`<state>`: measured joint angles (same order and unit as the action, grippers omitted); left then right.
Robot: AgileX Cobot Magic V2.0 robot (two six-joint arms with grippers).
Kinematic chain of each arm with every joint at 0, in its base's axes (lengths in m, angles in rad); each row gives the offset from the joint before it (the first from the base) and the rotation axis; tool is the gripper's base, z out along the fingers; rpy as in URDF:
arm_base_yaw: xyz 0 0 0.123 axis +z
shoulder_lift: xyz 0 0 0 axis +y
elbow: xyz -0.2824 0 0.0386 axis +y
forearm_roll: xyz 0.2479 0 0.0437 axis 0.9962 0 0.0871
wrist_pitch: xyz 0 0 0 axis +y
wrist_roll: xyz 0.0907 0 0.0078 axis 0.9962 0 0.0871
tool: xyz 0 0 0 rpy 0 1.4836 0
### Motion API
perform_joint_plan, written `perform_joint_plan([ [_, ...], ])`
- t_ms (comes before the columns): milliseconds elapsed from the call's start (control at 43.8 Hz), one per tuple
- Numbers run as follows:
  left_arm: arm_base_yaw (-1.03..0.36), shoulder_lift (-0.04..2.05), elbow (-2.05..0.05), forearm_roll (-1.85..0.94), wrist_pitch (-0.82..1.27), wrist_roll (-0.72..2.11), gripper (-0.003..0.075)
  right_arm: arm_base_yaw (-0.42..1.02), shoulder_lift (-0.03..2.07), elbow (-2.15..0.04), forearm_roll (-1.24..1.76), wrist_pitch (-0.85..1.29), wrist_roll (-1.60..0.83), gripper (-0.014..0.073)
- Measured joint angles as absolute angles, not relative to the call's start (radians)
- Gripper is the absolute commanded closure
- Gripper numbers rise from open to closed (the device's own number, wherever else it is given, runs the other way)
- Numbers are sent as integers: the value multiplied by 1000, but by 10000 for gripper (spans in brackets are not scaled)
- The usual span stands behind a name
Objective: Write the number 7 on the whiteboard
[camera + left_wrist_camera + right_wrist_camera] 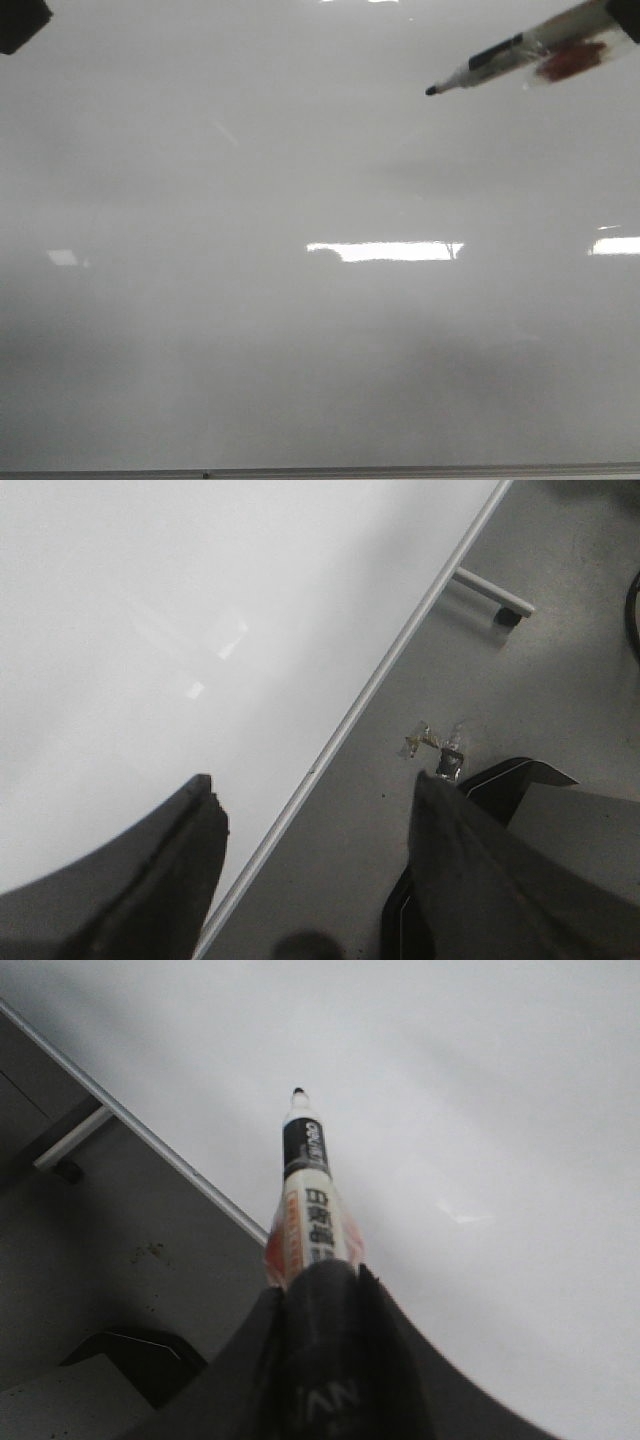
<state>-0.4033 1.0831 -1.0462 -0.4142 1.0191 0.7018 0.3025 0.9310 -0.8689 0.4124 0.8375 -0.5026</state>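
Observation:
The whiteboard (300,350) fills the front view, glossy and pale grey, and no number 7 shows on it in any view. A black-tipped marker (500,55) slants in from the upper right, tip pointing left, with its faint shadow lying apart from the tip. My right gripper (320,1272) is shut on the marker (305,1190) over the whiteboard (480,1110) near its frame edge. Only a dark corner of my left gripper (20,20) shows at the upper left. In its wrist view the left gripper (315,780) stands open and empty, straddling the whiteboard (150,630) edge.
Bright light reflections (385,250) lie on the board. A thin grey frame edge (400,470) runs along the near side. Beyond the board's edge are grey floor (500,700), a stand foot (490,595), a small scrap of debris (435,742) and a dark object (520,778).

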Motion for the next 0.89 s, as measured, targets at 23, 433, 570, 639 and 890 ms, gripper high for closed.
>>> perform_joint_plan([
  [23, -401, 1077, -1044, -414, 1017, 700, 312, 301, 926, -862, 412, 837, -498, 711],
  [433, -393, 1070, -1040, -425, 994, 700, 313, 315, 1083, -963, 456, 672, -486, 711],
  [570, -393, 1070, -1040, -426, 991, 700, 313, 350, 1182, -1033, 460, 627, -486, 711],
  [639, -393, 1070, -1040, -426, 991, 700, 313, 363, 1231, -1064, 460, 608, -486, 711],
  [890, -393, 1070, -1040, -428, 989, 700, 313, 378, 1396, -1186, 464, 563, -486, 711],
])
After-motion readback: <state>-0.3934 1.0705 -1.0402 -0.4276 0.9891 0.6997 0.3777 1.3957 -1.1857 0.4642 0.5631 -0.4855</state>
